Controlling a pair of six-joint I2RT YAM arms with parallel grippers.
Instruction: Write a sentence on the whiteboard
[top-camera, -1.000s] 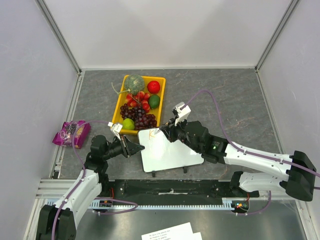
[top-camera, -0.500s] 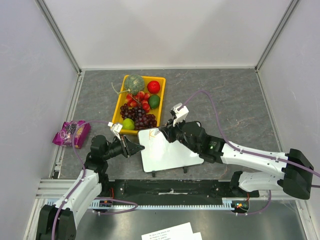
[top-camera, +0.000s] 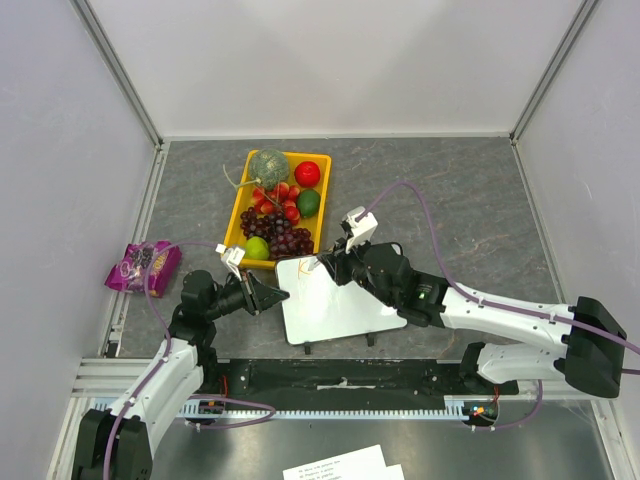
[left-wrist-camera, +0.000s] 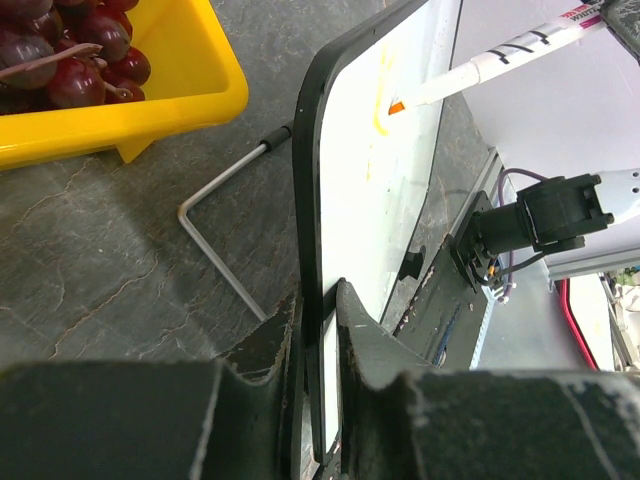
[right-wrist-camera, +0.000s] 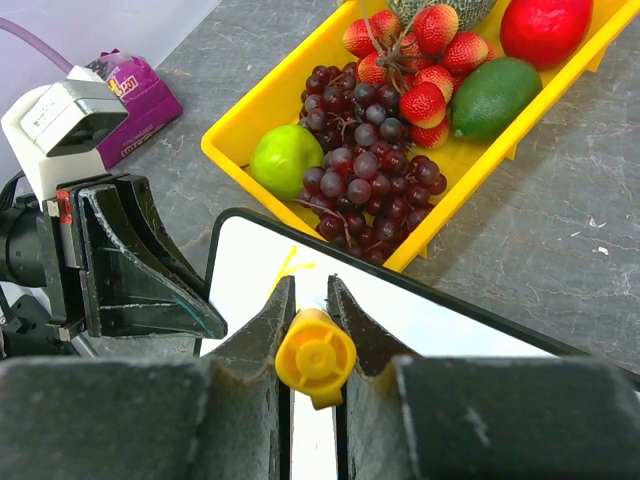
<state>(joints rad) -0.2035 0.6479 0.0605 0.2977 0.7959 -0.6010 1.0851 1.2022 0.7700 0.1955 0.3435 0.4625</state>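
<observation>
The left gripper (left-wrist-camera: 318, 305) is clamped on one short edge of the whiteboard (top-camera: 345, 305), a finger on each face, so the board runs straight out ahead of its fingertips. The board's long axis follows this gripper's own line, pointing away from it toward the right arm; its white face looks upward and its two black feet sit at the edge nearest the arm bases. A bent wire leg shows under the board, off the gripper's left side, with the yellow tray (left-wrist-camera: 130, 120) of fruit just beyond it.

The right gripper (right-wrist-camera: 310, 290) is closed tight on a marker (right-wrist-camera: 315, 358). The marker lies along the fingers, its butt end facing back at the wrist and its tip pointing forward and down. The whiteboard lies directly below and ahead of these fingers. The tip touches the board at the corner near the left gripper and the tray. There the sentence (left-wrist-camera: 381, 112) shows only as a few short orange strokes
</observation>
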